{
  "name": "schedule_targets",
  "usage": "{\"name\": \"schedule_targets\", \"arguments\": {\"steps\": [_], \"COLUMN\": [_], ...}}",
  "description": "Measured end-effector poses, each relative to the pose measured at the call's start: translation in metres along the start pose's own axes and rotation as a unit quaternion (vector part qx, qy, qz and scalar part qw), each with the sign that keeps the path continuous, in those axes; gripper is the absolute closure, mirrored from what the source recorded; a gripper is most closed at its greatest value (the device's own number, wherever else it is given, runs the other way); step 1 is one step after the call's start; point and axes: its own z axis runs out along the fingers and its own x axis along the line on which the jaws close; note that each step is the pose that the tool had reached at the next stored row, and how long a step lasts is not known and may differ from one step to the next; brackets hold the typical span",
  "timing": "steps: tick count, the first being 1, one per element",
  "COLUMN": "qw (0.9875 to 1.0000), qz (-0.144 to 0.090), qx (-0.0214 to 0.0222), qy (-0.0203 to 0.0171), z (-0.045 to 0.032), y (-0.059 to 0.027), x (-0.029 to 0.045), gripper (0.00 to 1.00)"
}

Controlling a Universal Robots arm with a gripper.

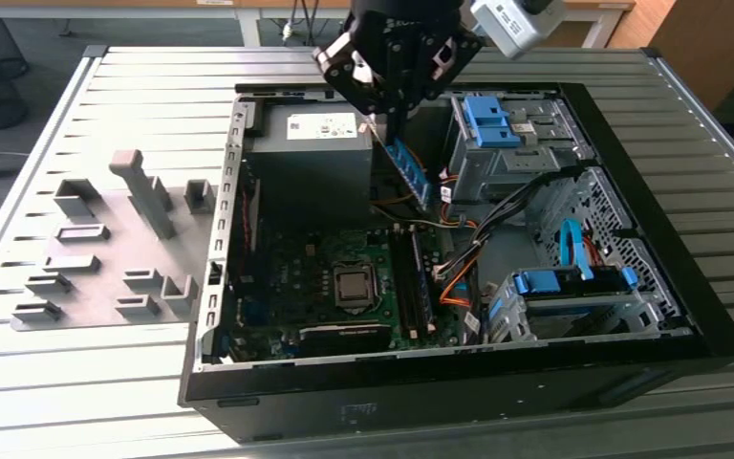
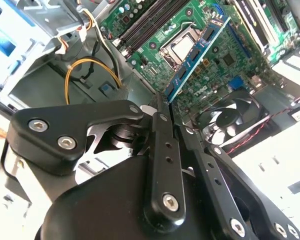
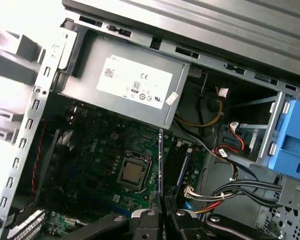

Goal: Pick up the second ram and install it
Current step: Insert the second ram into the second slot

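I am holding the second ram [image 1: 408,170], a long, thin blue circuit-board stick with a row of small black chips, clamped by one end between my jaws. My gripper [image 1: 386,113] hangs over the open black computer case [image 1: 673,316], near the case's far edge and just beside the grey metal power supply box [image 1: 322,153]. The case lies on its side on the grey slatted metal bench [image 1: 112,382], so the green motherboard [image 1: 329,258] faces up at me.

My jaws are closed tight on the stick's thin faces, nearly together, because the board is so slim. In the second wrist view the stick [image 2: 197,52] runs straight out from my fingertips [image 2: 161,107] over the board, and in the first wrist view I see it edge-on as a narrow line [image 3: 161,160] beside the silver square processor socket [image 3: 133,173]. I judge I grip it by the end so that the contact edge stays free to meet a slot.

It hangs apart from the board, touching nothing but me. The long black memory slots [image 1: 412,277] lie below it, towards the case's middle, beside the socket. The stick is tilted, not yet level with the slots. The grey moulded parts holder [image 1: 99,249] sits on the bench beside the case, on the exterior view's left.
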Motion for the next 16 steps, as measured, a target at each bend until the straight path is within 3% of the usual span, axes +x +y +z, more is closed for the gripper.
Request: {"name": "schedule_targets", "arguments": {"steps": [6, 12, 16], "qw": [0.9985, 0.9941, 0.9936], "qz": [0.055, 0.108, 0.113], "qx": [0.0000, 0.0001, 0.0001], "qy": [-0.0010, -0.0019, -0.0019], "z": [0.0012, 0.0041, 0.0043], "y": [0.0000, -0.0001, -0.0001], "x": [0.0000, 0.0000, 0.0000], "gripper": [0.86, 0.86, 0.86]}}
